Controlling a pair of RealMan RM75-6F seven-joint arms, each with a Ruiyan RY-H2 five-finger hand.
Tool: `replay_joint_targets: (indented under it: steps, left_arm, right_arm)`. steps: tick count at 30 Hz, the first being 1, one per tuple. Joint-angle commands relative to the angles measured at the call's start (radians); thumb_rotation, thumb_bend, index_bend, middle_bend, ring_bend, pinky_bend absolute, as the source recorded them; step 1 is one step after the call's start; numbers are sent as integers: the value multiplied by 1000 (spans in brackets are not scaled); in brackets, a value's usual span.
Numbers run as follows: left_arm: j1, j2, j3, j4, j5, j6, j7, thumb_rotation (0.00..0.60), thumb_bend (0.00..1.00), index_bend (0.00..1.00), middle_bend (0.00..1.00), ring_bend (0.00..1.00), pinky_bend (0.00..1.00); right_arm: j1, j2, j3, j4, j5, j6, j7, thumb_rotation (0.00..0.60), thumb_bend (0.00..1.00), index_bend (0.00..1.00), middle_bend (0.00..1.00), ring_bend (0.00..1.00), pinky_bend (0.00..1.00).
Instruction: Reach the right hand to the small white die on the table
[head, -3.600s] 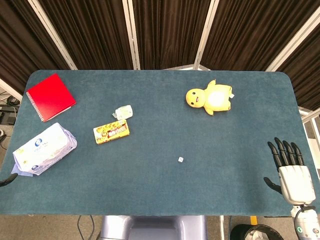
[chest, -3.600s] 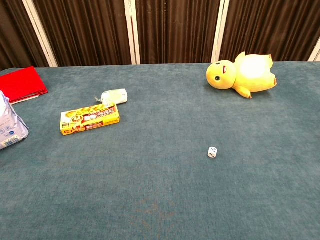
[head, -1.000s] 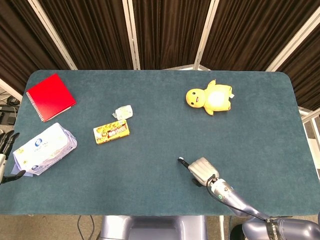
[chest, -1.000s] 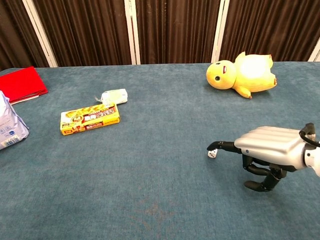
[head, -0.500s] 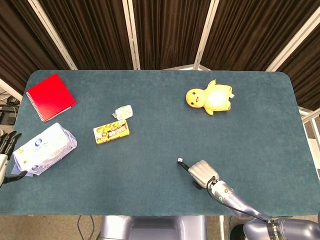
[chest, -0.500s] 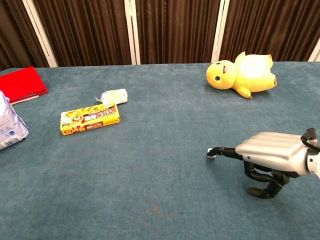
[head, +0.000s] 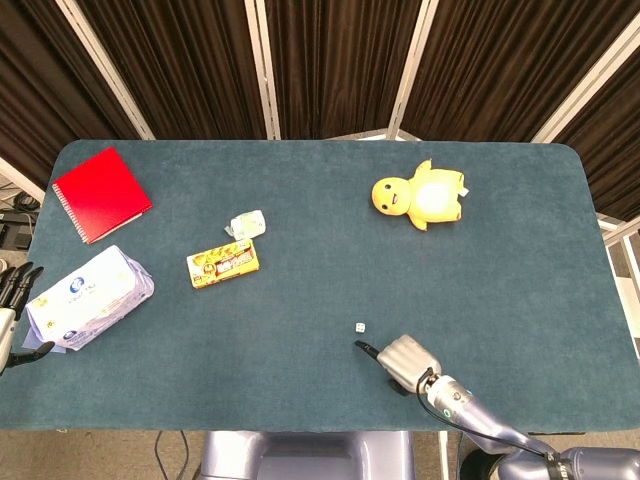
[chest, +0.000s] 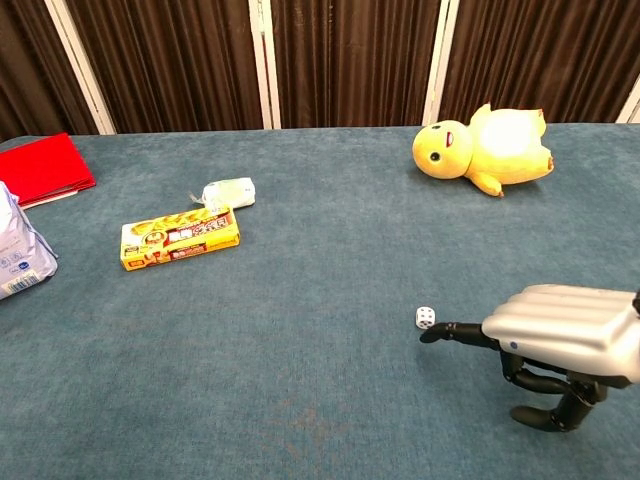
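My right hand (chest: 560, 340) sits low on the blue table (chest: 300, 350), one finger stretched out, the rest curled, gripping nothing; the white die (chest: 426, 317) lies just beyond that fingertip, so close gently, without nudging it

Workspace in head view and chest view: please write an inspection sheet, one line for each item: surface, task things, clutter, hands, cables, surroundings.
Surface: teal felt-covered table with rounded corners.
Task things: small white die lies on the felt, apart from the right hand; one extended finger points beside it, no contact seen.
Clutter: yellow plush duck on its back at far right; red spiral notebook, white-blue tissue pack, yellow snack box, small white-green packet at left.
Hands: right hand holds nothing, other fingers curled under. Left hand at the table's left edge, fingers apart, holding nothing.
Cables: dark cable along the right wrist.
Surroundings: dark pleated curtains with white poles.
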Motion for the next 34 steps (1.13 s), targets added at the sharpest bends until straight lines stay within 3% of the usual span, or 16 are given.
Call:
replay_joint_targets:
  steps: [1, 10, 14, 18, 21, 22, 24, 26, 28, 34]
  left_arm:
    - [0, 0, 0, -1, 0, 1, 0, 600, 0, 0, 0, 0, 0]
    - [9, 6, 1, -8, 12, 23, -9, 600, 0, 0, 0, 0, 0]
    - [19, 15, 6, -12, 34, 47, -33, 600, 0, 0, 0, 0, 0]
    - [26, 16, 14, -17, 51, 57, -44, 600, 0, 0, 0, 0, 0]
    - [29, 18, 21, -23, 65, 62, -52, 600, 0, 0, 0, 0, 0]
    - [31, 18, 22, -26, 72, 69, -54, 600, 0, 0, 0, 0, 0]
    - [39, 15, 24, -29, 84, 87, -58, 600, 0, 0, 0, 0, 0]
    - [46, 11, 30, -30, 95, 99, -63, 600, 0, 0, 0, 0, 0]
    - [52, 9, 31, -31, 100, 111, -62, 600, 0, 0, 0, 0, 0]
    - [76, -1, 30, -12, 112, 161, -72, 600, 0, 0, 0, 0, 0]
  right_arm:
    - [-17, 38, -18, -46, -66, 41, 24, 600, 430, 0, 881, 911, 1000]
    - [-103, 165, -54, -66, -331, 281, 189, 600, 430, 0, 881, 911, 1000]
    - [-202, 221, -74, 72, -505, 561, 349, 600, 424, 0, 880, 911, 1000]
    - [-303, 219, -50, 207, -503, 757, 405, 600, 384, 0, 801, 876, 974]
    - [-359, 210, -37, 266, -471, 830, 431, 600, 295, 0, 612, 683, 735]
    - [-382, 210, -30, 280, -445, 851, 437, 600, 232, 0, 511, 562, 611]
    - [-424, 213, -21, 284, -393, 878, 453, 600, 57, 0, 214, 202, 283]
    - [-458, 224, -13, 263, -338, 882, 473, 600, 0, 0, 45, 28, 76]
    - [-478, 238, -6, 236, -298, 878, 482, 600, 0, 0, 0, 0, 2]
    - [-517, 278, 21, 152, -209, 864, 478, 600, 0, 0, 0, 0, 0]
